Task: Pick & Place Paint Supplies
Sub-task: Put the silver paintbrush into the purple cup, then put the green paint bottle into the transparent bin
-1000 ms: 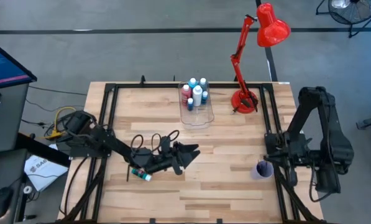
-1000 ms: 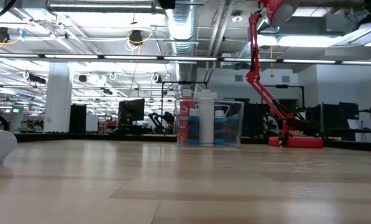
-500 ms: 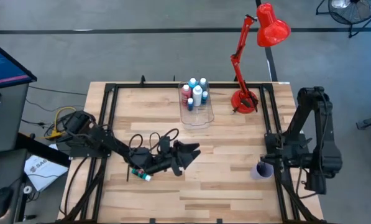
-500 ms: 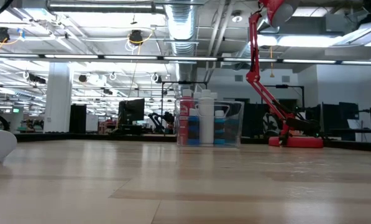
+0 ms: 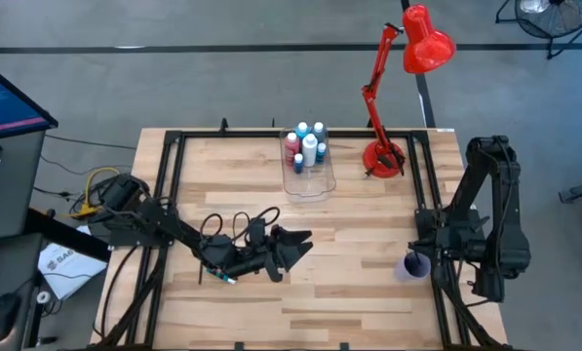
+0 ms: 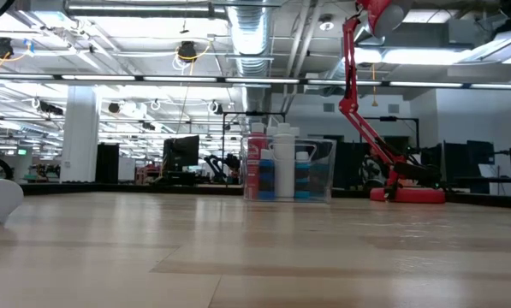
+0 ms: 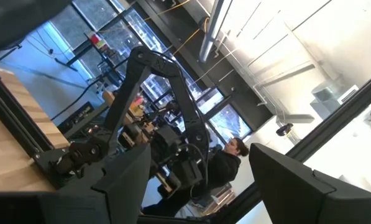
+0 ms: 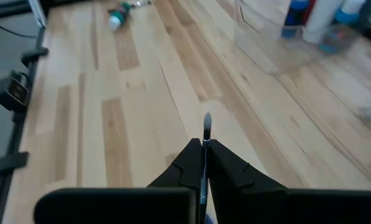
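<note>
Hanging above the small purple cup (image 5: 413, 264) near the table's (image 5: 368, 292) right edge, the right gripper (image 8: 204, 148) was clamped tight on a thin dark paintbrush (image 8: 206, 140), which stood up lengthwise between its closed fingers, so the cup lay just under the claw and the next move looked like a short drop into it. The left gripper (image 5: 295, 240) was held well above the table's front-left part with its fingers spread and holding nothing, a small blue-green tube (image 5: 219, 278) on the wood behind it under the arm. The other bottles (image 5: 307, 145) stood in the clear box (image 5: 309, 183) at the back edge.
</note>
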